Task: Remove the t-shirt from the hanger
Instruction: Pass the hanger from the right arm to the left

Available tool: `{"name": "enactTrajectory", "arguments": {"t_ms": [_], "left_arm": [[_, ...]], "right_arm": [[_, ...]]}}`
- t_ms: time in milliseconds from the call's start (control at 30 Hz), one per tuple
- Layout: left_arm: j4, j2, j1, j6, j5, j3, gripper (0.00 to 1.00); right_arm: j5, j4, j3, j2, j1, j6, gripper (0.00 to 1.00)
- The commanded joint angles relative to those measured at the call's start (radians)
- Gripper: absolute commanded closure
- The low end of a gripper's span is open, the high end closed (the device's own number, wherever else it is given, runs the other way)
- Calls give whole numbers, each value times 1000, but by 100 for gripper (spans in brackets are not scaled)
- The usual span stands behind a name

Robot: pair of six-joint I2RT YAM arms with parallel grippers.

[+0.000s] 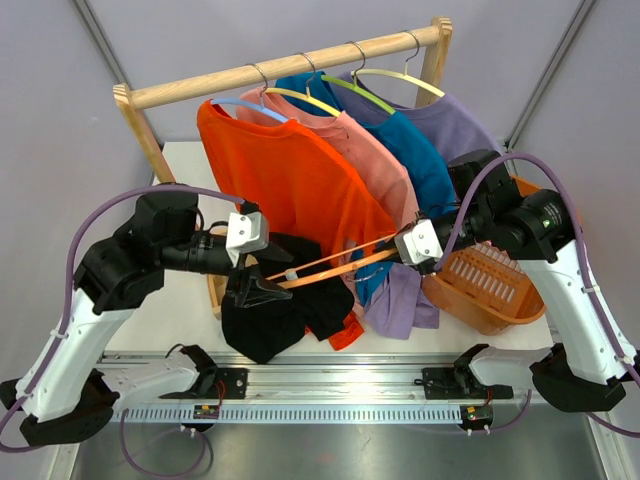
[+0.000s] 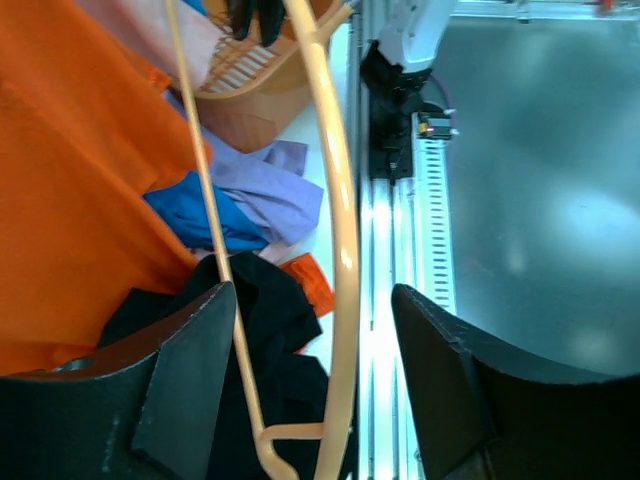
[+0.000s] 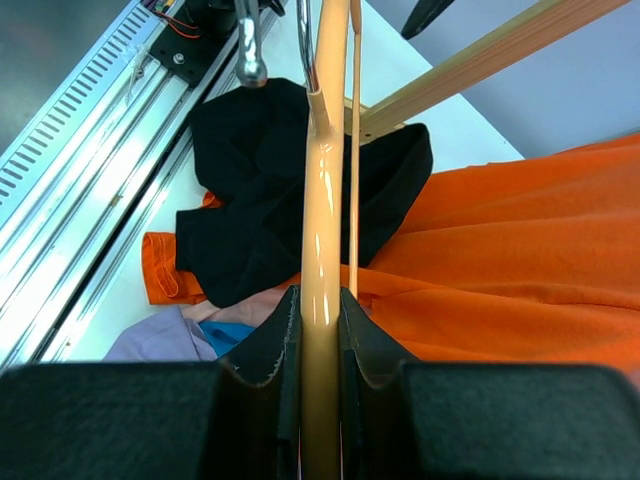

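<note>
We have the right gripper [image 3: 320, 300] closed tight on the thick bar of the peach hanger [image 3: 325, 150], which it holds roughly level in front of the hanging orange shirt [image 1: 290, 180]. Our left gripper [image 2: 312, 295] is partly open around the hanger's far end; both bars run between its fingers and nothing is clamped. The black t-shirt [image 1: 270, 320] is off the hanger, heaped on the table [image 1: 185, 165] directly under the left gripper.

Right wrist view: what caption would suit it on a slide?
Right claw clamps a bare pale-orange plastic hanger above a crumpled black t-shirt.
</note>
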Motion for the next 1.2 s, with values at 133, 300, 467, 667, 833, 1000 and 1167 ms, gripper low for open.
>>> {"name": "enactTrajectory", "arguments": {"t_ms": [133, 300, 467, 667, 833, 1000, 1167], "left_arm": [[29, 48, 0, -87, 167, -39, 39], [72, 69, -11, -138, 219, -51, 42], [135, 91, -15, -220, 297, -71, 48], [152, 83, -20, -303, 354, -99, 52], [146, 82, -66, -362, 354, -113, 55], [116, 99, -92, -377, 362, -91, 62], [75, 117, -97, -363, 367, -74, 67]], "right_arm": [[-25, -252, 13, -13, 22, -44, 100], [-12, -240, 2, -25, 32, -46, 100], [3, -244, -21, -44, 49, -72, 100], [8, -254, -44, -67, 65, -101, 100], [4, -252, -53, -73, 69, -111, 100], [9, -254, -67, -84, 72, -124, 100], [8, -255, -73, -93, 77, -122, 100]]}}
